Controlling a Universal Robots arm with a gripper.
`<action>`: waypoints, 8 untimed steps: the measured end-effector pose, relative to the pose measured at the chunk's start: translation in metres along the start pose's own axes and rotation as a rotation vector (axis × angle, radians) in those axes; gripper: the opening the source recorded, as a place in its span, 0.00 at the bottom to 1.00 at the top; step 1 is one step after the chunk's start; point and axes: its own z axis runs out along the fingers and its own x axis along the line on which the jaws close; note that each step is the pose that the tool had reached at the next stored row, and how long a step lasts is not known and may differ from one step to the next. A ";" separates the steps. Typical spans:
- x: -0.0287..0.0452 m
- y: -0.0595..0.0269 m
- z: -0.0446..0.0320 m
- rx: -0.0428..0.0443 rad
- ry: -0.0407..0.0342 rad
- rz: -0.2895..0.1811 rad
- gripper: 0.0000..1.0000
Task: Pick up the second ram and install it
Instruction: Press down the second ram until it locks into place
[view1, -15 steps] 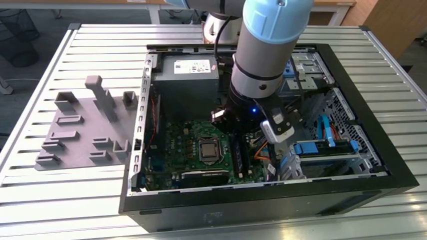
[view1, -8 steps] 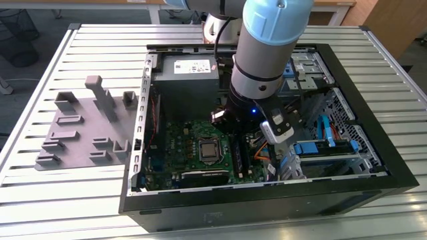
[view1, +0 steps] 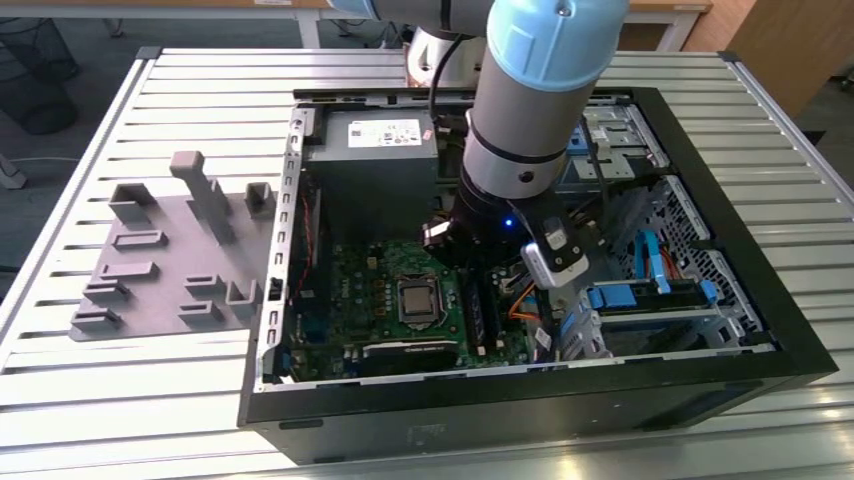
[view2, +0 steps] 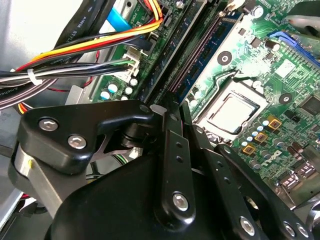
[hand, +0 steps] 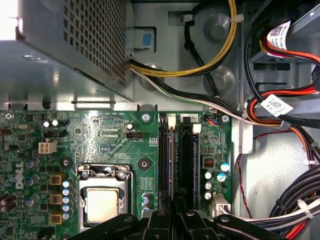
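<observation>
Glossy black plastic gripper (view2: 172, 107), matt grey plastic holder tray (view1: 147, 270), ribbed bare-metal table (view1: 80, 380), shiny metal socket plate (hand: 102, 200) on the green motherboard (hand: 100, 135).

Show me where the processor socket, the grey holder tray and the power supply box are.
Processor socket (hand: 102, 202), first wrist view, its metal lid.
Grey holder tray (view1: 154, 285), exterior view, flat base.
Power supply box (view1: 376, 165), exterior view, its top face.

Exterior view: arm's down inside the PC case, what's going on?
The gripper is low over the motherboard, right at the black memory slots beside the CPU socket. In both wrist views a thin module sits edge-on in the slots just ahead of the gripper, apparently the second ram. The grey holder tray sits outside the case on the exterior view's left.
</observation>
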 end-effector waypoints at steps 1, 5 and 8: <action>-0.0001 -0.0001 0.0000 0.0000 -0.0001 0.000 0.14; -0.0003 -0.0005 0.0000 0.0000 0.0000 0.000 0.14; -0.0004 -0.0006 0.0000 0.0000 0.0000 0.000 0.14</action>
